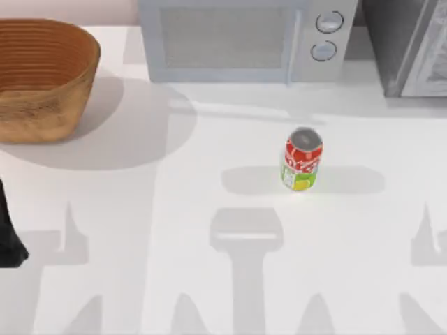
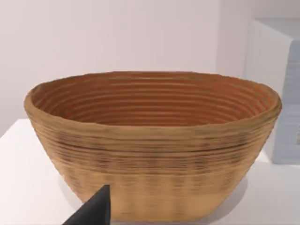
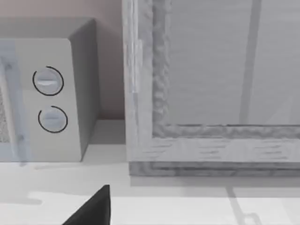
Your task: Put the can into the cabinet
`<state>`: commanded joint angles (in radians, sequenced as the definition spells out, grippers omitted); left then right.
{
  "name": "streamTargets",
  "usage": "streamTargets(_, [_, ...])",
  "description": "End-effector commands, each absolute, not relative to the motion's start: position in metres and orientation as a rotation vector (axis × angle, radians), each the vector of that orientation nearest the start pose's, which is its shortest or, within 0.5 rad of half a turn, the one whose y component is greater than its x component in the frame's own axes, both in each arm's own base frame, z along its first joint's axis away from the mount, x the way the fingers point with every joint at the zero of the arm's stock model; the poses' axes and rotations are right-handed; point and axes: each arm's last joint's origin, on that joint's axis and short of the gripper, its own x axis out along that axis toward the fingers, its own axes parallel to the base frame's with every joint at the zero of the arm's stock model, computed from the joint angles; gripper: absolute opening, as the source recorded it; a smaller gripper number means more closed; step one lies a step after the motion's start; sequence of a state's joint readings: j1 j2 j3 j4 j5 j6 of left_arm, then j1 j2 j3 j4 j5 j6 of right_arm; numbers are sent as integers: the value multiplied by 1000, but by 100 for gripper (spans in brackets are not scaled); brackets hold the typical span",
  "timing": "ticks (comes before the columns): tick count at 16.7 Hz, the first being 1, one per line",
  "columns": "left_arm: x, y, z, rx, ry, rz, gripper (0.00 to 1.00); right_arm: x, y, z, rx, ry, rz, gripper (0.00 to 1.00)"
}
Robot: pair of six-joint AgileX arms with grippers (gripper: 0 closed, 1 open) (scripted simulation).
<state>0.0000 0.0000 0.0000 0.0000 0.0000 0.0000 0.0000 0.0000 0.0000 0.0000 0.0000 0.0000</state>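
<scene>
The white table (image 1: 209, 293) spreads across the top view, and on it stand, from largest down, the cabinet (image 1: 408, 45), the microwave (image 1: 237, 38), the basket (image 1: 38, 80) and the can (image 1: 302, 159). The cabinet is a dark grey box at the table's far right corner, cut by the picture's edge; the right wrist view faces its paler framed door panel (image 3: 211, 84), which looks closed. Just beside it, to its left along the far edge, is the light grey microwave with two round knobs. The woven brown basket sits at the far left, well apart from the microwave, and the left wrist view looks into it. The can stands upright in the open, right of the table's middle, in front of the microwave's knob end, touching nothing. A dark part of the left arm (image 1: 8, 241) shows at the table's left edge. Of each claw only one dark fingertip shows in its own wrist view, left (image 2: 93, 211) and right (image 3: 93, 208), so its grip cannot be told.
</scene>
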Motion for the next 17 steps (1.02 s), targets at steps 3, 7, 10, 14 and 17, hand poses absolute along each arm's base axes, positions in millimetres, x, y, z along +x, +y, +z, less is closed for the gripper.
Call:
streamTargets(3, [106, -1, 160, 0, 0, 0, 100, 106, -1, 161, 0, 0, 0, 100])
streamTargets(7, [106, -1, 160, 0, 0, 0, 100, 113, 3, 172, -2, 0, -2, 100])
streamTargets(10, [106, -1, 160, 0, 0, 0, 100, 127, 10, 185, -4, 0, -4, 100])
streamTargets(14, [106, -1, 160, 0, 0, 0, 100, 160, 30, 201, -8, -1, -7, 100])
streamTargets(17, [106, -1, 160, 0, 0, 0, 100, 192, 56, 202, -10, -3, -8, 100])
